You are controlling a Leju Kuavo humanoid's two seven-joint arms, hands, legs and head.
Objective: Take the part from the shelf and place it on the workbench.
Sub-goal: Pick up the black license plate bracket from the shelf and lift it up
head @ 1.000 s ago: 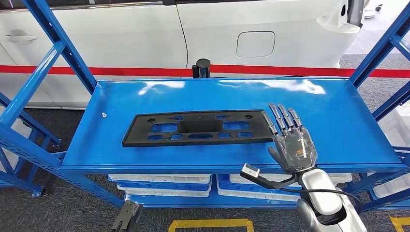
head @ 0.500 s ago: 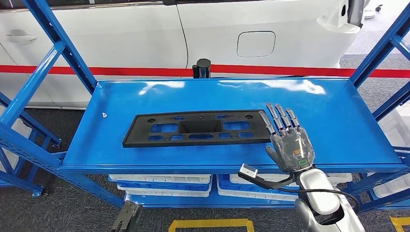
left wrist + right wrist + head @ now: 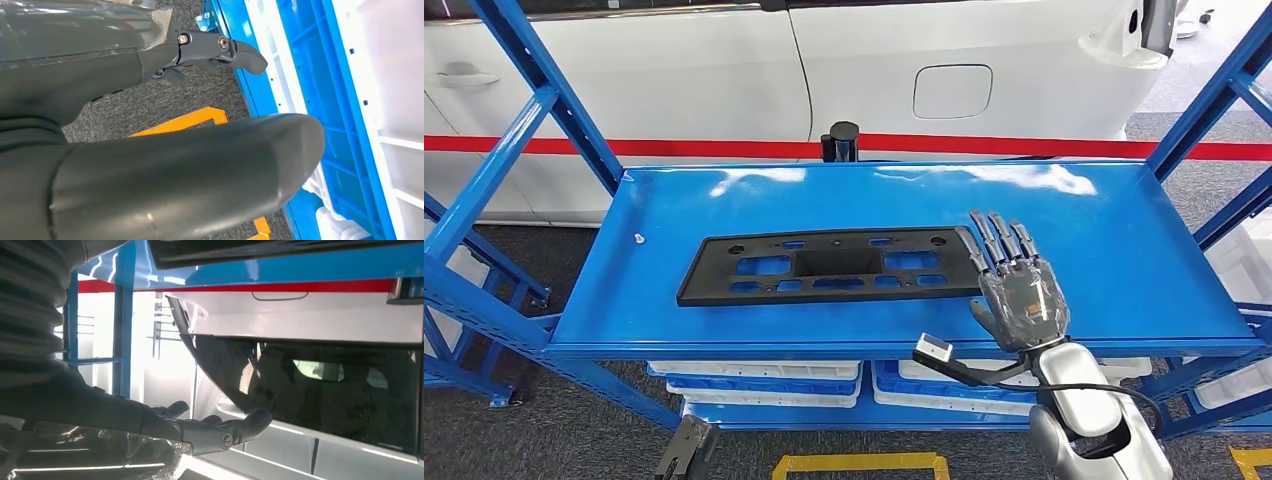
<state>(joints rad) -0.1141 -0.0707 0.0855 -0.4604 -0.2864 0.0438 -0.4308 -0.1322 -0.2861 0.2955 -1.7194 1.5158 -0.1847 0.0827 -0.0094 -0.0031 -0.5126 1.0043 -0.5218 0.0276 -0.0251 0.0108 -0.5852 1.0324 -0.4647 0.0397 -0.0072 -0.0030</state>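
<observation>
One right hand [image 3: 1017, 296] hovers over the blue shelf [image 3: 1124, 250], fingers extended and apart, empty, fingertips just beside the black part [image 3: 829, 264].

A white car [image 3: 844, 70] with a red barrier belt in front of it fills the top of the frame behind blue rack uprights [image 3: 534, 110]. Dark grey carpet [image 3: 554, 430] with yellow floor markings [image 3: 859, 464] lies along the bottom edge; white bins [image 3: 754, 378] sit at lower centre.

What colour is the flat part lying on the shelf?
Black; the part shows best in the head view.
</observation>
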